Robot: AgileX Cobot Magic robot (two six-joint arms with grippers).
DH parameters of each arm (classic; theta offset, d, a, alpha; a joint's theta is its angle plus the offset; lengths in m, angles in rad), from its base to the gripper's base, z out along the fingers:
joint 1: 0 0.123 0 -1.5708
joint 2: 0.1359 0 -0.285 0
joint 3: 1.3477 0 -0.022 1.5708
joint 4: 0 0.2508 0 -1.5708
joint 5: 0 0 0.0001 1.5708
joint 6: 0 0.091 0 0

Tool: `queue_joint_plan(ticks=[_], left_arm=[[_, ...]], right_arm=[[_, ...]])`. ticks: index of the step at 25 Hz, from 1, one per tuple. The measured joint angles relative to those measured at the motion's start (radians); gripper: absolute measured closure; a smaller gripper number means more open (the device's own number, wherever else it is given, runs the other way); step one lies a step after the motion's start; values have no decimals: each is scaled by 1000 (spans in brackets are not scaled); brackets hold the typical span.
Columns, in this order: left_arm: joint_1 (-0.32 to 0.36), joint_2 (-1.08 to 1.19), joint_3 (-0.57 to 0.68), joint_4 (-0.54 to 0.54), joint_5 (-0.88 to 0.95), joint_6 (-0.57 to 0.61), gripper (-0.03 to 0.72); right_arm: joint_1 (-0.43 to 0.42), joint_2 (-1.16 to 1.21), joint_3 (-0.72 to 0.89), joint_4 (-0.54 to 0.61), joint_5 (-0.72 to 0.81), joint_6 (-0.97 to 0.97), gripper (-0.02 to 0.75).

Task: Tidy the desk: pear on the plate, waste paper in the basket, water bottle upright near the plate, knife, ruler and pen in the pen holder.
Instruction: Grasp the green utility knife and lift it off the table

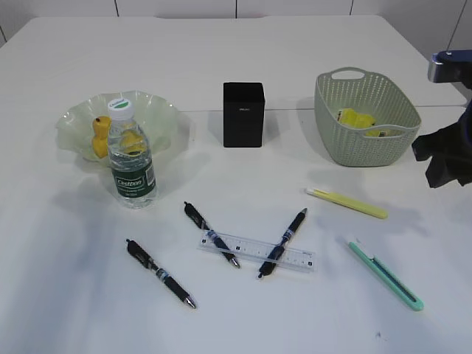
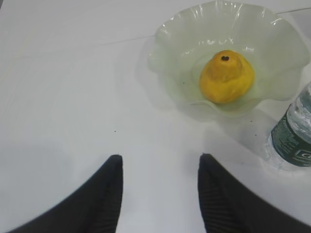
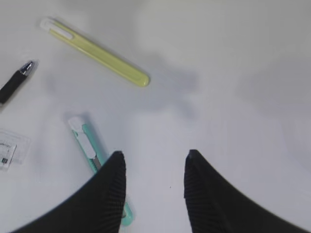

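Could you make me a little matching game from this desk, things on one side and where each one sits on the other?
Things:
1. pear
2. waste paper
3. water bottle
4. ruler

Places:
A. in the basket
B. flat on the desk, lying over two pens
C. in the plate
D. upright on the desk, right in front of the plate

Right pairs: 1-C, 2-A, 3-D, 4-B
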Motion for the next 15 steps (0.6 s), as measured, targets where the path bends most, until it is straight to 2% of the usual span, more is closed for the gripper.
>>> queue_joint_plan(ticks=[6,15], left_arm=[[0,0,0,0,13,0,335],[0,0,0,-4,26,0,335]], right_arm=[[0,39,-56,36,102,-49,436],[0,113,-96,210,142,-283,436]])
